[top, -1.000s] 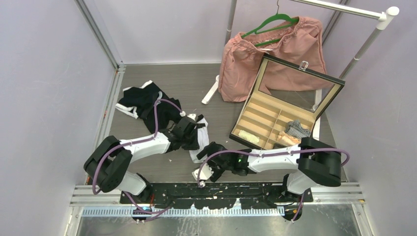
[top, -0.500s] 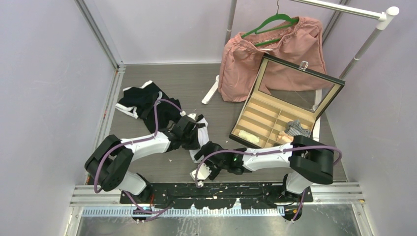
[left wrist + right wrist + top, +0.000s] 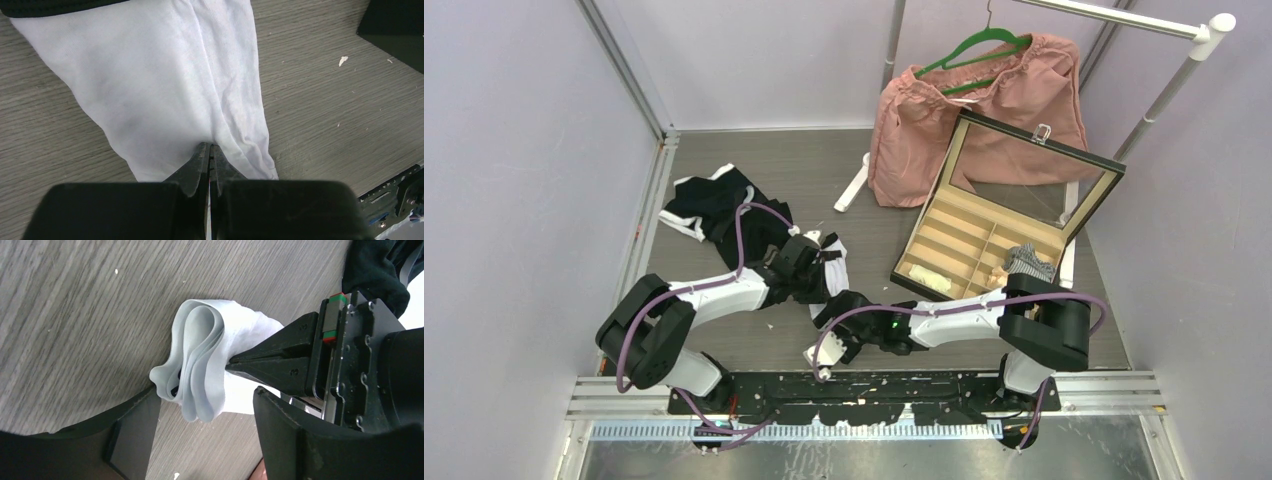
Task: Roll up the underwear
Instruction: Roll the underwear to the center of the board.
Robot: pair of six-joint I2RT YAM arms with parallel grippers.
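Presently at an early stage: item, small white cotton briefs with a black waistband point(image 3: 165, 85), spread on the grey wood-grain tabletop point(image 3: 824, 170) between the two arms, near end turned up into a loose looped fold of a few layers, remainder flat and unrolled. Left hand point(image 3: 209, 146): pinched together on that near white edge. Right hand point(image 3: 205, 399): apart, straddling the fold, not pressing it as far as visible. Remaining, by judgement: tighten the first turn, roll on to the waistband, then deal with the heap of mainly black briefs point(image 3: 719, 205) farther back on the left, apparently unrolled. Against a second ago: right arm drawn leftward toward the fold, right hand narrower; left hand and cloth seemingly unmoved.
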